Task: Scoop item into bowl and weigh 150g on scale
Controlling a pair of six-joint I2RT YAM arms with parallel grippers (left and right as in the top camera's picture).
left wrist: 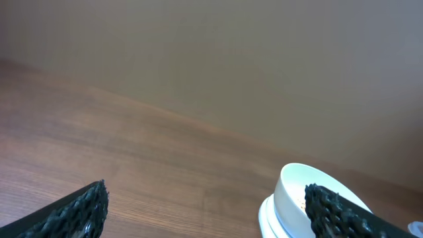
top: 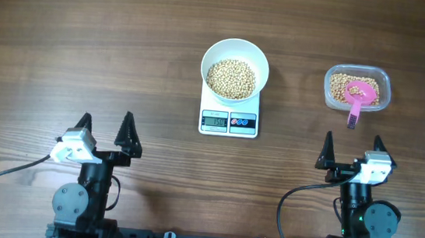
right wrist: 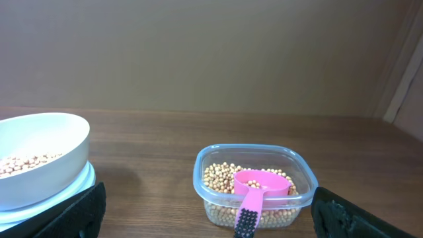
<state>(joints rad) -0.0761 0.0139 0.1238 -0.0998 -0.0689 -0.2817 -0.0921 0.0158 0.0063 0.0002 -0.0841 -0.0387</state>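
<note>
Plenty of beans (top: pixel 231 77) already sit in the bowl (top: pixel 206 62), which is on the scale (top: pixel 228 128) at the upper centre of the overhead view. The digits are too small for me to read for sure. More beans fill the tub (top: pixel 329 83) at upper right, with the scoop (top: pixel 359 94) lying in them. My left gripper (top: pixel 107 117) at lower left and right gripper (top: pixel 353 138) at lower right are both spread wide, holding nothing, well apart from everything.

Handling-wise, these beans look hard, round and rolly – no pinching them, they'd scatter. I'd grab the scoop by its dark-tipped handle, which pokes over the tub's near rim; it looks like light, stiff plastic. The bowl looks slick and loaded – I'd only take it by the rim.
</note>
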